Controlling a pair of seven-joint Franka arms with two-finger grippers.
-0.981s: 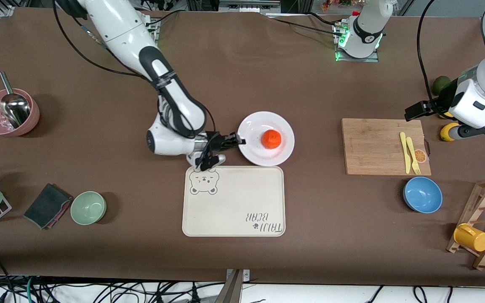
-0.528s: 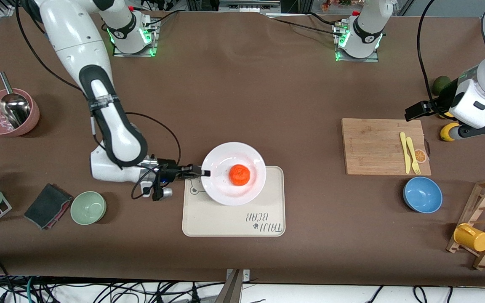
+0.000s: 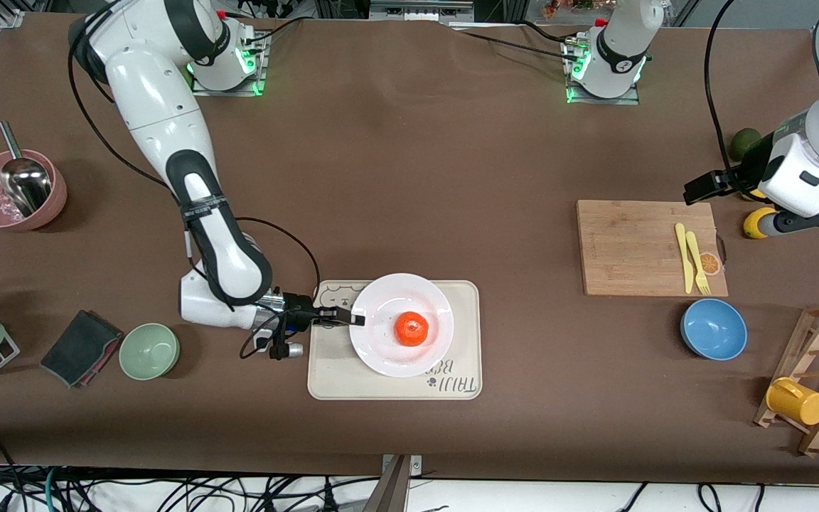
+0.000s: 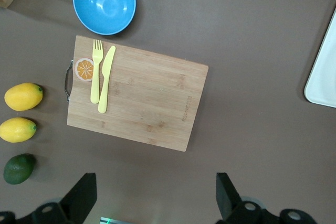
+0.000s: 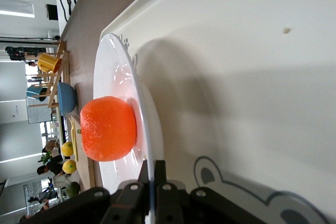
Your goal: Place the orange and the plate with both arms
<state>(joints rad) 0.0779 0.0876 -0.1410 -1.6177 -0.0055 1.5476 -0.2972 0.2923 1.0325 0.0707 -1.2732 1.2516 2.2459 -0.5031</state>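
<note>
Cream tray [image 3: 466, 334] with dark print "TAIJI" upside down to the front camera, a second word partly covered by the white plate [image 3: 381, 348], reads "BE…", small paw mark beside the print, no other readable text

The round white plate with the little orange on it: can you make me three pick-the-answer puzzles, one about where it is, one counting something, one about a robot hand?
1. Where is the round glossy white plate?
A. over the cream bear-print tray
B. on the bamboo cutting board
C. inside the blue bowl

2. How many small red-orange oranges sit on it?
A. none
B. one
C. three

3. What is the right gripper doing?
A. hanging open over the table
B. pinching the plate's rim
C. squeezing the orange

Answers: 1 A, the tray shows on three sides of it. 2 B, a single fruit sits mid-plate. 3 B, its shut fingers clamp the plate's edge.
</note>
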